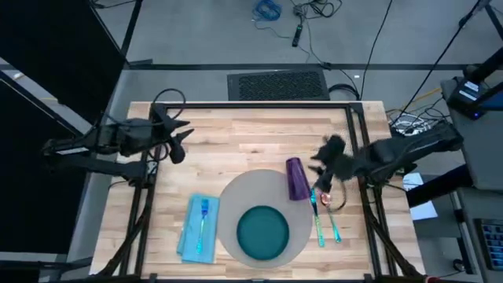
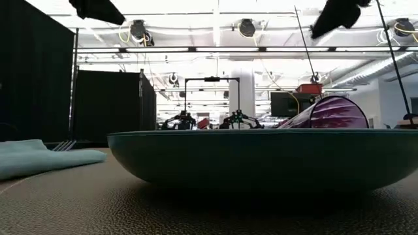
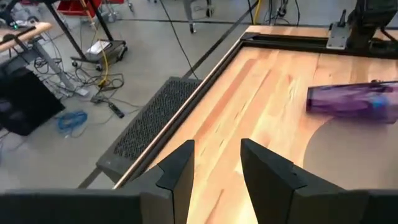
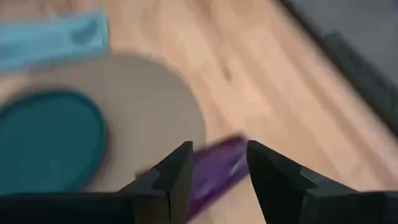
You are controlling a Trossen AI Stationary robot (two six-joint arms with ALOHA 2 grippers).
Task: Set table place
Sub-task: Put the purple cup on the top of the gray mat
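The grey placemat (image 1: 236,206) lies at the table's (image 1: 259,137) near centre, carrying the teal plate (image 1: 262,233). A purple cup (image 1: 296,178) lies tipped on its right rim. The right gripper (image 1: 324,182) hovers beside the cup, fingers apart. The left gripper (image 1: 181,140) waits far left, fingers apart.

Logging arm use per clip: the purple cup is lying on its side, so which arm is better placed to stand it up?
Right. The right gripper, open, hovers just beside the purple cup at the placemat's edge. The left gripper is open over the table's far left corner.
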